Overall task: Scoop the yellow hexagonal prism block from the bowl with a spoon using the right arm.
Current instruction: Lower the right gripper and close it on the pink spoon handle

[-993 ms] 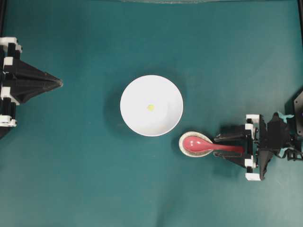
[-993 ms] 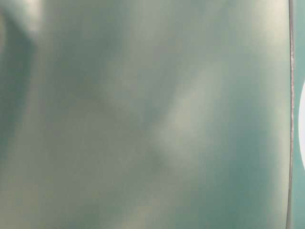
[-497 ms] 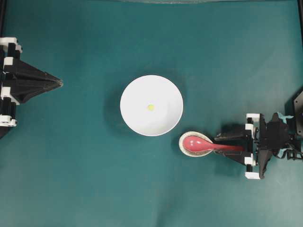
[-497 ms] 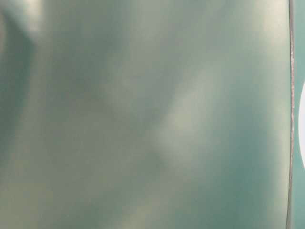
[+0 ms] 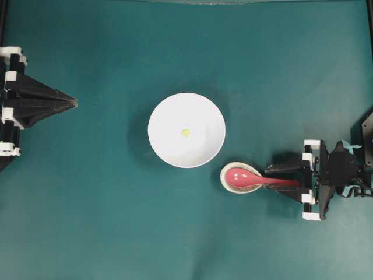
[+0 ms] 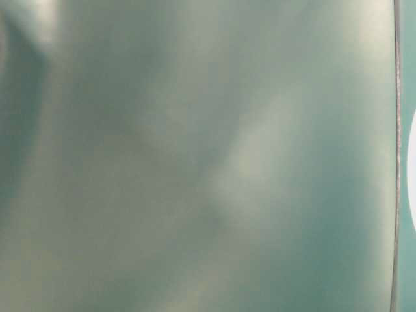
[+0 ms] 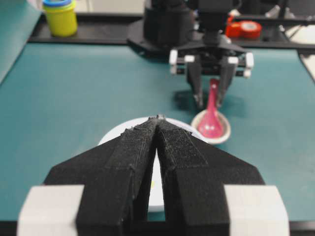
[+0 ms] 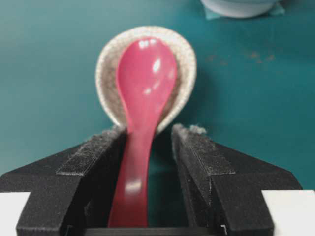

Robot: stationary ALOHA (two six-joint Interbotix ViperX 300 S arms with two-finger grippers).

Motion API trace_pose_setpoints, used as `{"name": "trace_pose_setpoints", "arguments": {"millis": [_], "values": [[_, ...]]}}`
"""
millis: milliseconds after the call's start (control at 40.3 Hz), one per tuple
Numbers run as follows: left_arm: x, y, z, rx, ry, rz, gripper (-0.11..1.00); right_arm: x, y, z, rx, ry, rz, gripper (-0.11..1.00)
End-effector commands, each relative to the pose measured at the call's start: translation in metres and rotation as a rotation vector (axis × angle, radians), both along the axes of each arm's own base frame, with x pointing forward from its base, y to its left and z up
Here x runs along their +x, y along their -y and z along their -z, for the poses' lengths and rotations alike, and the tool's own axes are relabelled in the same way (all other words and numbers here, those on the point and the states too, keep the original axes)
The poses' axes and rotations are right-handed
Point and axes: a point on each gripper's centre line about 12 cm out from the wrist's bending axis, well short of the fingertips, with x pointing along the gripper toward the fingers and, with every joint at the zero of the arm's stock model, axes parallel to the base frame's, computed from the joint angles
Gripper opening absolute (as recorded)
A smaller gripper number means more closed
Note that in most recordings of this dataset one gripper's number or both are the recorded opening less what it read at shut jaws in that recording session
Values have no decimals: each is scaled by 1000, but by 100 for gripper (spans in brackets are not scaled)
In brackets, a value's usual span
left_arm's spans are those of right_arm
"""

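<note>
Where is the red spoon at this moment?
In the overhead view the spoon lies right of centre, scoop in the small speckled dish beside the bowl, handle between the right claw's open fingers.

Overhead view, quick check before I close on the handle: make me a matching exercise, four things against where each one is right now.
Things:
1. yellow block
2. spoon
3. left gripper
4. right gripper

Places or states:
A. scoop resting in the small speckled dish
B. shut, parked at the left edge of the table
C. open, fingers either side of the spoon's handle
D. lying inside the white bowl

Pairs: 1-D, 2-A, 3-B, 4-C
</note>
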Motion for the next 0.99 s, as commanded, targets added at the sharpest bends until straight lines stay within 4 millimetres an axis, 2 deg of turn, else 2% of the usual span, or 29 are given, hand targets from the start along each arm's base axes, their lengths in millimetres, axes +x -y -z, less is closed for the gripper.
{"name": "trace_pose_setpoints", "arguments": {"millis": [0, 372, 447, 596, 645, 968], "values": [[2, -1, -6, 2, 14, -3, 5, 1, -3, -4, 5, 19, -7, 48], [2, -1, -7, -1, 15, -3, 5, 4, -6, -3, -12, 10, -18, 46], [3, -1, -6, -1, 14, -3, 5, 4, -6, -3, -12, 8, -17, 42], [2, -1, -7, -4, 15, -3, 5, 4, -6, -3, -12, 8, -17, 24], [2, -1, -7, -6, 16, -3, 5, 4, -6, -4, -9, 12, -17, 24], [2, -1, -7, -6, 20, -3, 5, 6, -8, -35, 50, 107, -24, 24]]}}
